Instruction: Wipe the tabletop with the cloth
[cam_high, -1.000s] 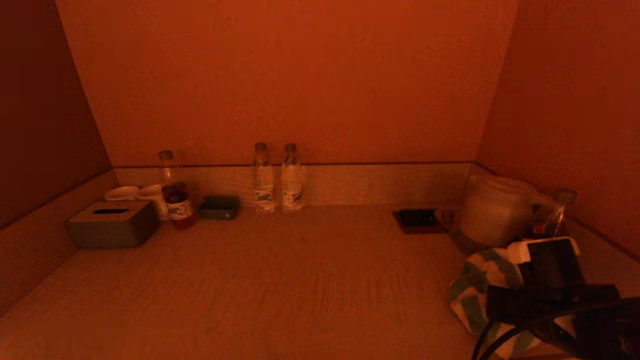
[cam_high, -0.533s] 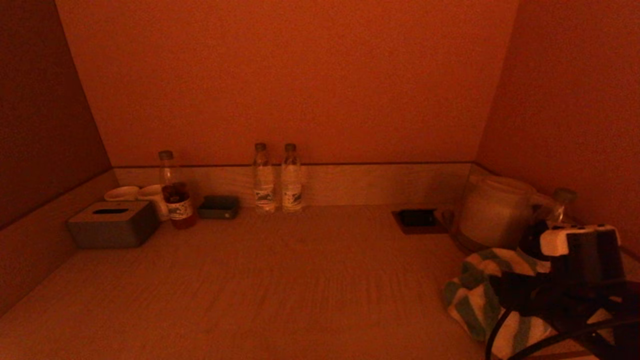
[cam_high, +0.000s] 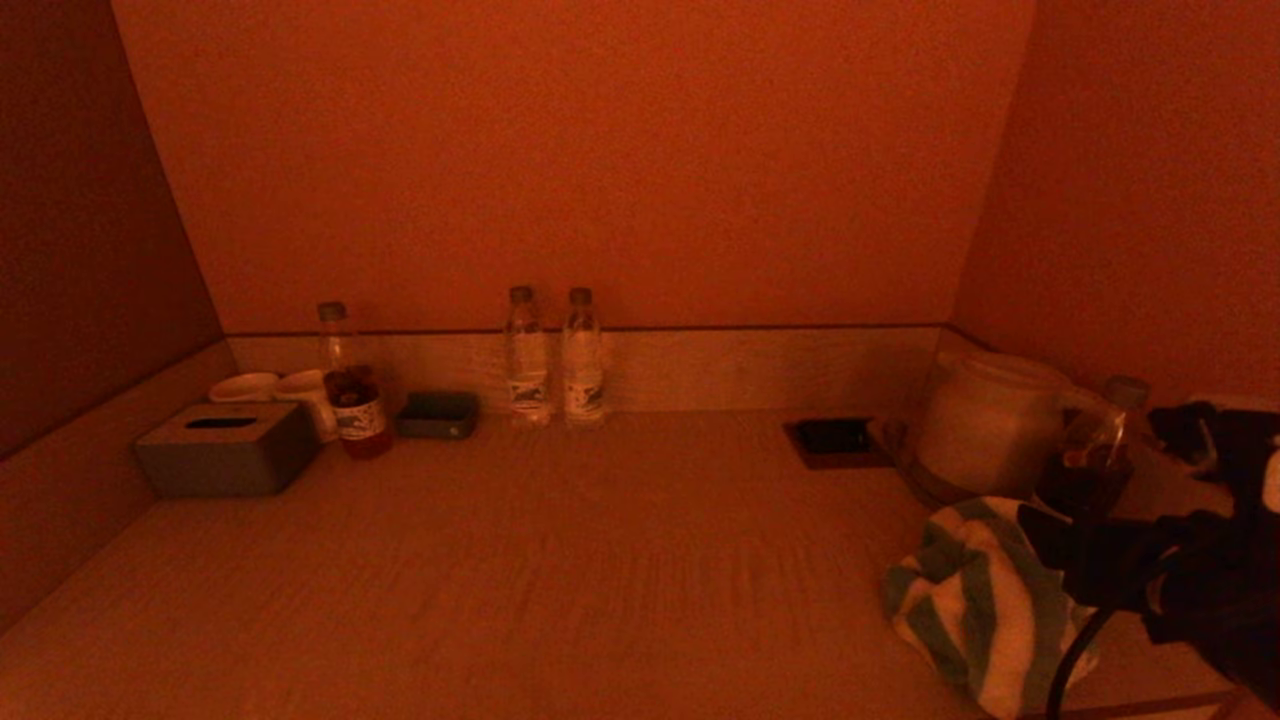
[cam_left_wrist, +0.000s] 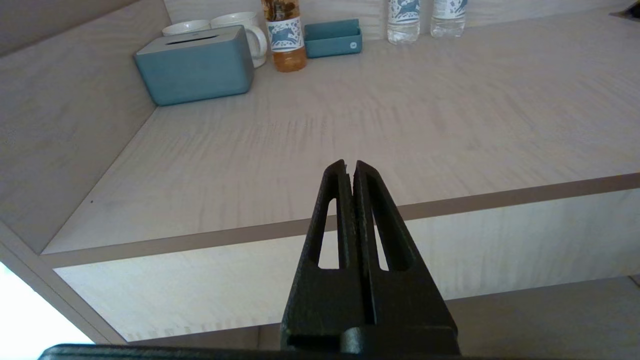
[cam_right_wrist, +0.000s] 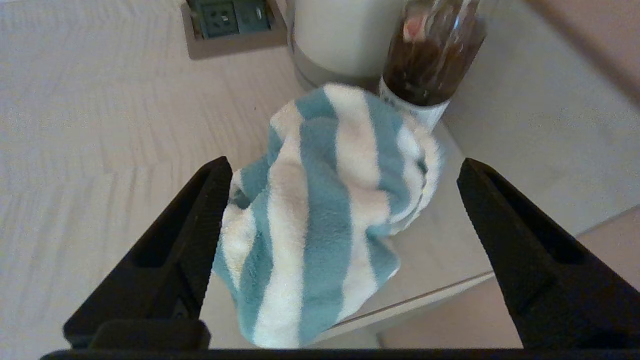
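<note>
The cloth, teal and white striped, lies crumpled at the front right corner of the pale wooden tabletop, one end hanging over the front edge. In the right wrist view the cloth lies between and beyond the fingers. My right gripper is wide open and empty. It hovers just right of the cloth in the head view. My left gripper is shut and empty, parked in front of the table's front edge, out of the head view.
A white kettle and a dark drink bottle stand just behind the cloth, by a recessed socket. Two water bottles stand at the back wall. A tissue box, cups, a tea bottle and a small tray stand back left.
My right arm has lifted higher, so more of the cloth now shows. The cloth has stayed at the front right corner.
</note>
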